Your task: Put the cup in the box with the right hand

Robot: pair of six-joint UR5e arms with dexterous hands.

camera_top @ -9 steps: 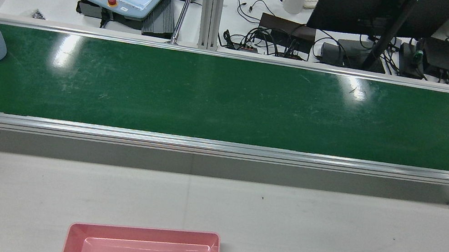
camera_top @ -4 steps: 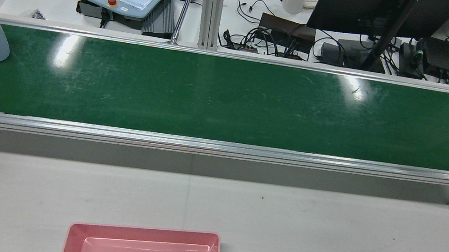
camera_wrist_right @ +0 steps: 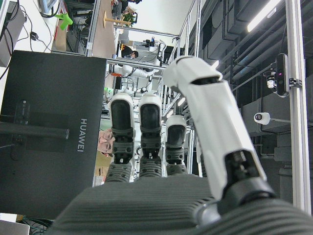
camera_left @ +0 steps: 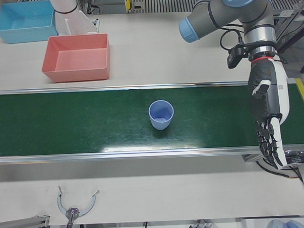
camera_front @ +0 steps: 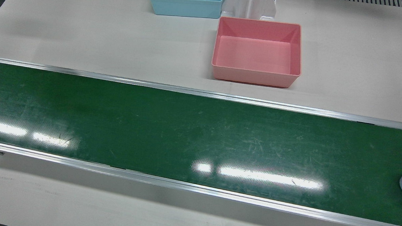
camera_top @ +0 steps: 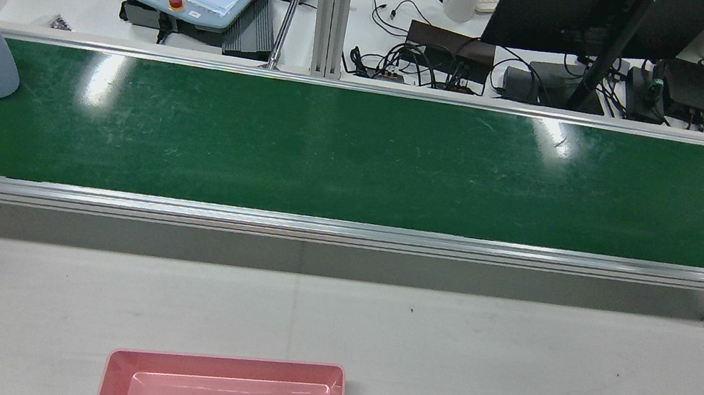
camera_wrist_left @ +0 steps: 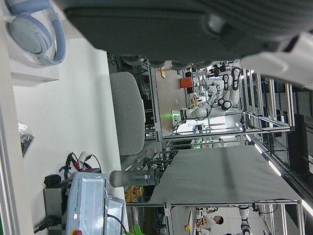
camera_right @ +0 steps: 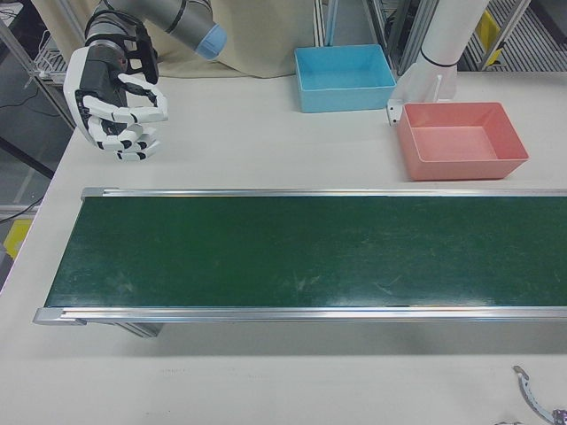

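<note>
Cup upright on the belt, well away from the box

The cup [camera_left: 161, 114] looks light, rigid, smooth; wrap its wall mid-height. Right hand [camera_right: 120, 111] curled, empty, off the belt [camera_right: 310, 252]; left hand [camera_left: 269, 121] open. Box [camera_left: 77, 57] empty.

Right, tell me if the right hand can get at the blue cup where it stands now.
Probably not yet. The right hand hovers off the belt's far end, empty with fingers curled, while the blue cup stands upright on the green belt in the left arm's half. Nothing blocks the way; the gap alone is the problem.
</note>
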